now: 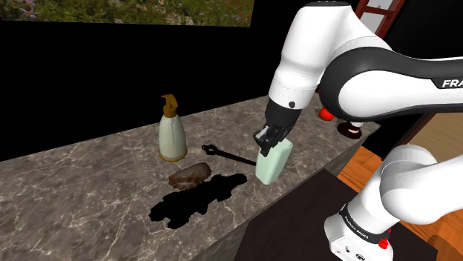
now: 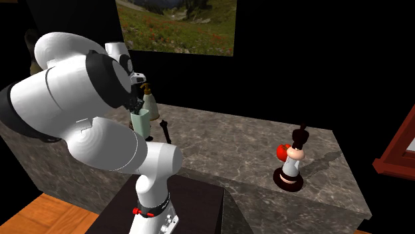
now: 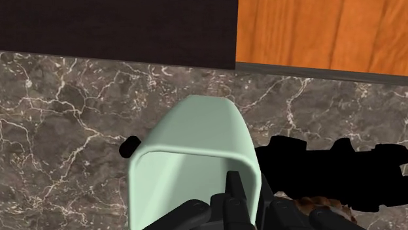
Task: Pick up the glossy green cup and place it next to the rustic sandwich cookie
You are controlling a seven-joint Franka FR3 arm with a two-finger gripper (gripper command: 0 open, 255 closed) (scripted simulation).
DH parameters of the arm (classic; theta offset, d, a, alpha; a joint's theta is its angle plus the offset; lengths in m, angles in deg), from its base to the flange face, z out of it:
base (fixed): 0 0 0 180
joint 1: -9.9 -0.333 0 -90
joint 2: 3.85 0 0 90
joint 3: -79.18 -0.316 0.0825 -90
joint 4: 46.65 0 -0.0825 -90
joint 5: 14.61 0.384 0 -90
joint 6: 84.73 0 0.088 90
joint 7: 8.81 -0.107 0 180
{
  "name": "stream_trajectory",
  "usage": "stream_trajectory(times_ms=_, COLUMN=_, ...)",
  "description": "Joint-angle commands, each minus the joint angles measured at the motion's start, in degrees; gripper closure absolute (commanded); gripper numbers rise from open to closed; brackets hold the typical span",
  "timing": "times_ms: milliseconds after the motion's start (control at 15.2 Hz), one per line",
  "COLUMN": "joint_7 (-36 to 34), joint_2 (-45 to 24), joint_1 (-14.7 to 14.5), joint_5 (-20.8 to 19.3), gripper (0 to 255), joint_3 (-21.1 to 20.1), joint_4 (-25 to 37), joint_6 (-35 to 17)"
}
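Cup [image 1: 273, 163]: pale green, tilted, rim wall pinched between the fingers [image 3: 232, 196]
Gripper [image 1: 266, 144]: clamped tight on that rim
Cookie [image 1: 189, 176]: brown, on the marble counter [image 1: 89, 194], apart from both

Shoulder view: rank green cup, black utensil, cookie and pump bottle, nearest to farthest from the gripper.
1. Pale green cup, clasped in the gripper.
2. Black utensil, lying beside the cup.
3. Cookie and pump bottle, farther toward the shoulder view's left; too close to call.
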Motion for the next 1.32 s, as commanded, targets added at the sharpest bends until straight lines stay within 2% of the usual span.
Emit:
stream_trajectory(times_ms=0, joint_7=-0.1, joint_2=-0.4, joint_1=-0.1, joint_5=0.3, gripper=255, joint_3=-0.5, joint_4=-1.2, joint_6=-1.7)
stream_trajectory(times_ms=924, joint_7=-0.4, joint_2=-4.7, joint_1=-0.3, joint_5=2.2, gripper=255, joint_3=-3.9, joint_4=-9.1, joint_6=-13.8)
stream_trajectory(times_ms=1254, joint_7=-0.4, joint_2=-4.7, joint_1=-0.3, joint_5=2.2, gripper=255, joint_3=-3.9, joint_4=-9.1, joint_6=-13.8)
